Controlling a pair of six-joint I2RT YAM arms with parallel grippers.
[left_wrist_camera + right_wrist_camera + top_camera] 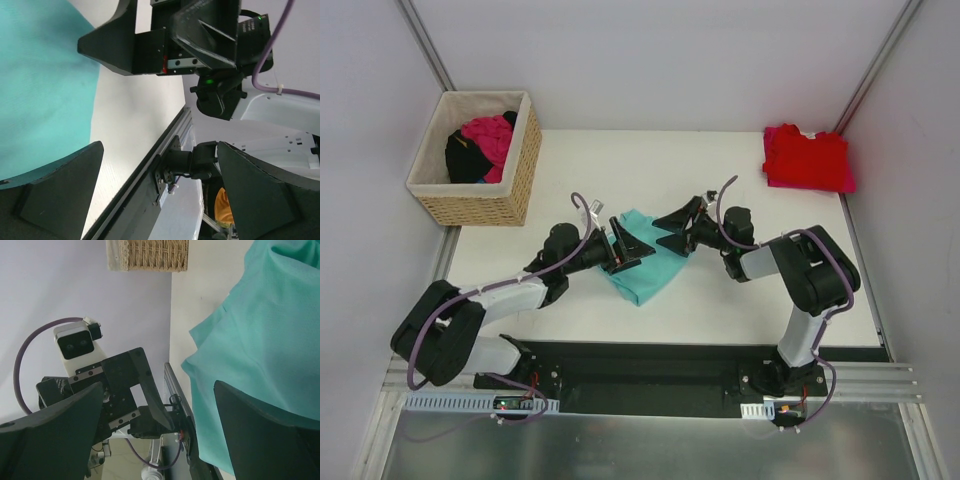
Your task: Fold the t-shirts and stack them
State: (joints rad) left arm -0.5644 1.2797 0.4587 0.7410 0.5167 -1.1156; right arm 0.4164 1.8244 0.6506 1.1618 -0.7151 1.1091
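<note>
Seeing teal t-shirt (645,272) mid-table, partly folded into a rough slanted rectangle, lying flat between the two arms. Left hand (632,245) over its left edge, fingers spread wide, holding nothing. Right hand (672,228) over its far right corner, also spread wide, also holding nothing. Hands facing each other across the cloth, near but apart. From left wrist: teal cloth at left of view, bare white table (580,170) beside it, the other arm's open fingers across the top. From right wrist: teal cloth filling the right side in soft folds, the other arm and its camera opposite. Fingertips are above the cloth, not touching it. Red t-shirt (807,158) folded at far right corner of table, pink cloth (772,135) peeking out at its left edge. Wicker basket (480,205) at far left corner, holding a magenta garment (490,135) and something black (465,160).
</note>
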